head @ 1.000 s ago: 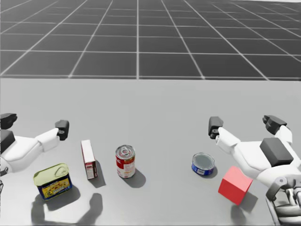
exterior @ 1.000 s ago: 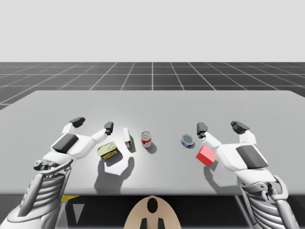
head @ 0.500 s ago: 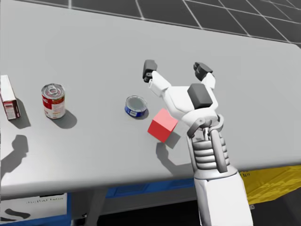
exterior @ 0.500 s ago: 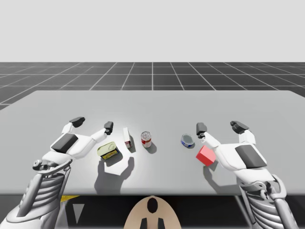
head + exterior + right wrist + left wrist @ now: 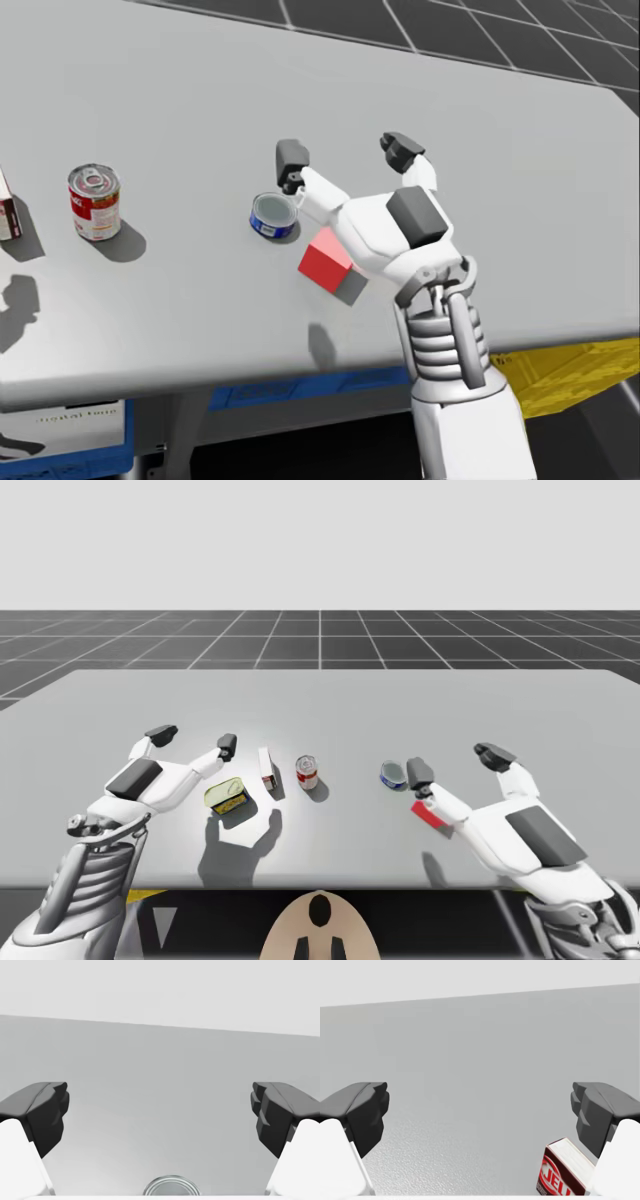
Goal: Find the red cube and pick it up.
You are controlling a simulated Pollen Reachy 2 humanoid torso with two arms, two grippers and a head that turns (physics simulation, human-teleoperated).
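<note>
Red cube (image 5: 426,814) is on the bench (image 5: 320,695), lower right of centre in the high view, half covered by our right arm's white hand shell. In the head view the cube (image 5: 322,262) is at mid-frame, tucked at the lower-left side of that hand. It lies behind the fingertips, not between them.

Right jaws are released and spread wide, with nothing gripped. They hang above the bench, beyond the cube. One fingertip (image 5: 292,158) is just above the flat blue can (image 5: 272,215), which sits close by the cube, to its upper left in the frame. In the right wrist view, the can's silver lid (image 5: 171,1187) shows low between the fingers.

Left jaws are also released and wide, hovering at the left of the high view, just beside the yellow tin (image 5: 226,796). White-and-red box (image 5: 267,769) stands upright to the right of the tin. The left wrist view has it beside and below one finger. Red-and-white can (image 5: 307,772) stands upright near frame centre, between the box and the blue can. Can't tell if the hand shell touches the cube.
</note>
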